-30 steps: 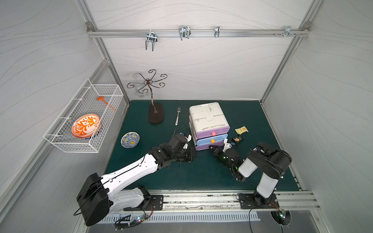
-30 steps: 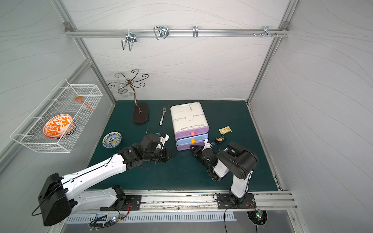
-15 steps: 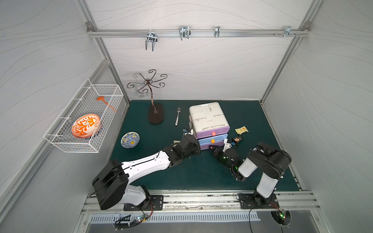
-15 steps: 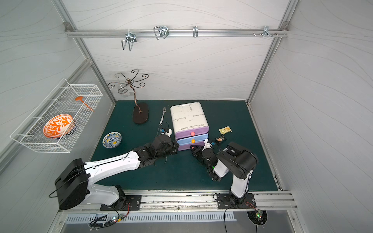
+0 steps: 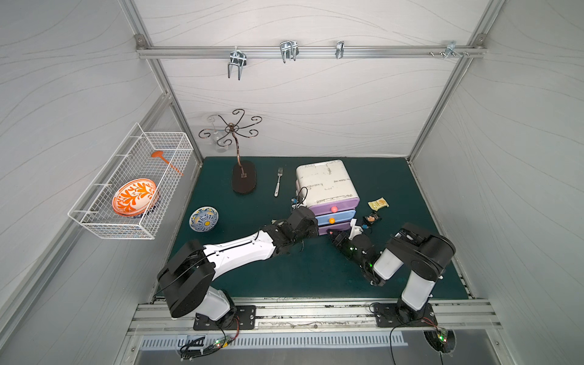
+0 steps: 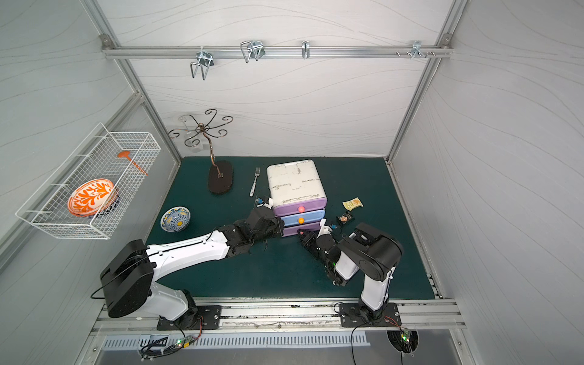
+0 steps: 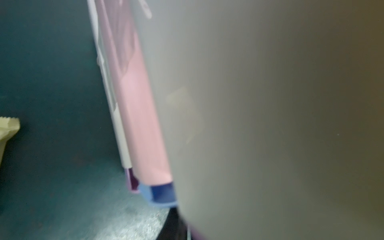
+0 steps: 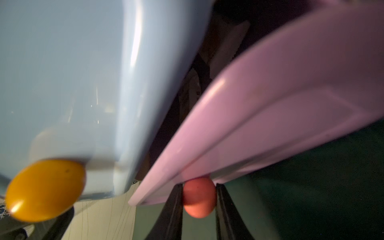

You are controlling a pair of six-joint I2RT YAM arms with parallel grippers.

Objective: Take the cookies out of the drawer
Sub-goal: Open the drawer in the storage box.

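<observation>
Step in hand: opening the bottom drawer (image 8: 270, 99). Right fingers (image 8: 176, 199) pinch its red knob (image 8: 198, 197); the drawer looks barely out. Left fingers (image 7: 172, 226) are pressed together and set against the side of the drawer unit (image 5: 325, 183), apparently bracing it. Two cookies (image 5: 378, 203) lie on the tabletop (image 5: 284, 278) just beyond the right fingers; any inside the drawer are hidden. Next, as judged: a straight pull on the knob with the unit held firm, then let go and reach in.
</observation>
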